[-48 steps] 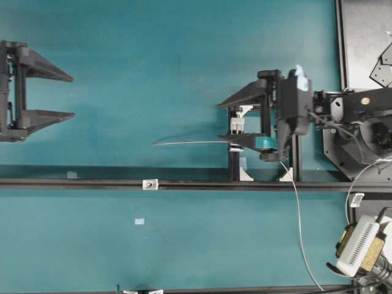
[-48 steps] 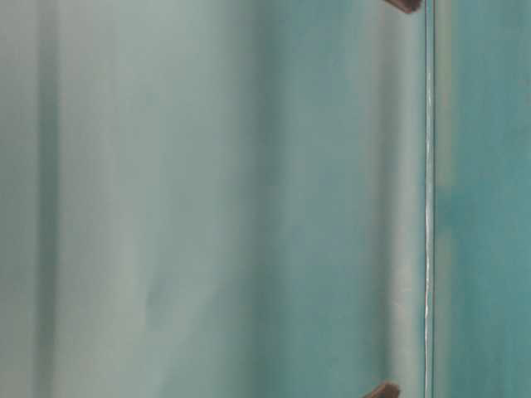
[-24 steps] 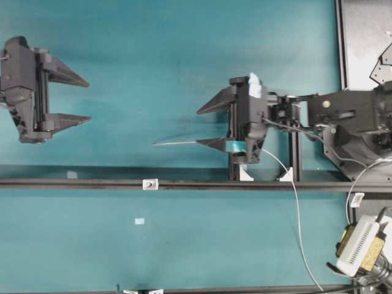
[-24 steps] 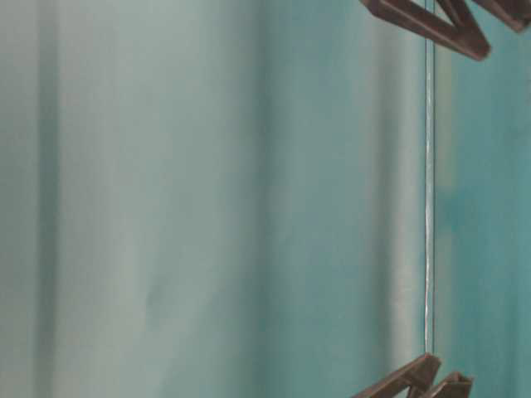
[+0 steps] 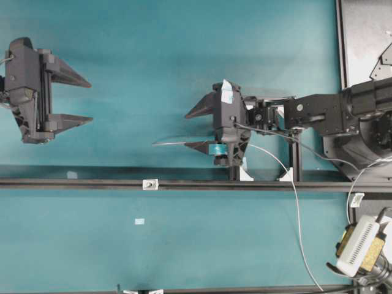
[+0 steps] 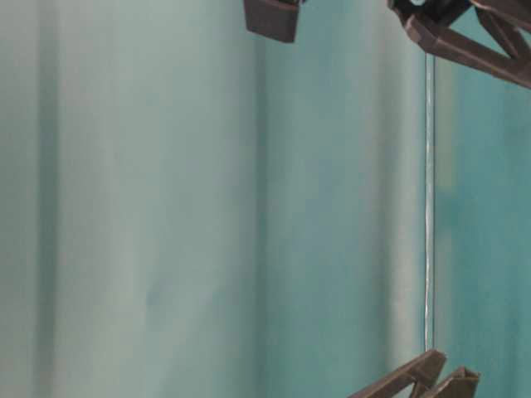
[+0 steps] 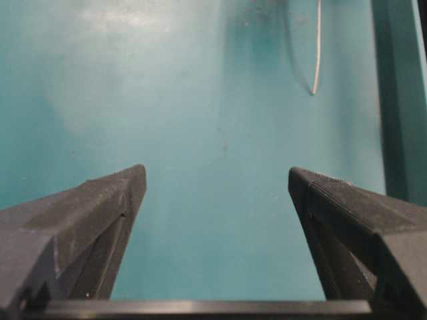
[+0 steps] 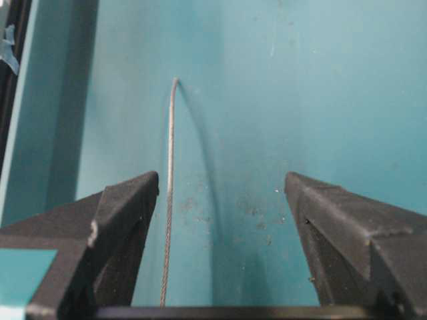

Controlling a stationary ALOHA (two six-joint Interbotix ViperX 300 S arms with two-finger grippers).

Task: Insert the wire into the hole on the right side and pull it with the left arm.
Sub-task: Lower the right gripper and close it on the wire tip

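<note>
The wire (image 5: 174,142) is thin and pale grey and lies on the teal table; its free end points left. My right gripper (image 5: 187,130), with blue tape, hovers over the wire and is open. In the right wrist view the wire (image 8: 168,200) runs just inside the left-hand finger (image 8: 127,213) of the right gripper (image 8: 221,179), ungripped. My left gripper (image 5: 90,101), all black, stands open far to the left, apart from the wire. The left wrist view shows the left gripper (image 7: 217,180) empty, with the wire (image 7: 317,53) far ahead. A tiny white bracket with a dark hole (image 5: 150,184) sits on the rail.
A black rail (image 5: 257,184) crosses the table below the grippers. Black posts with white feet (image 5: 286,176) stand by the right arm. A thicker white cable (image 5: 298,226) loops toward a white and tan device (image 5: 359,245). A grey plate (image 5: 364,37) fills the top right corner.
My right gripper has slid left along the wire, away from the white clip block it straddled. My left gripper moved right at first, then stayed put. Both stayed open.
</note>
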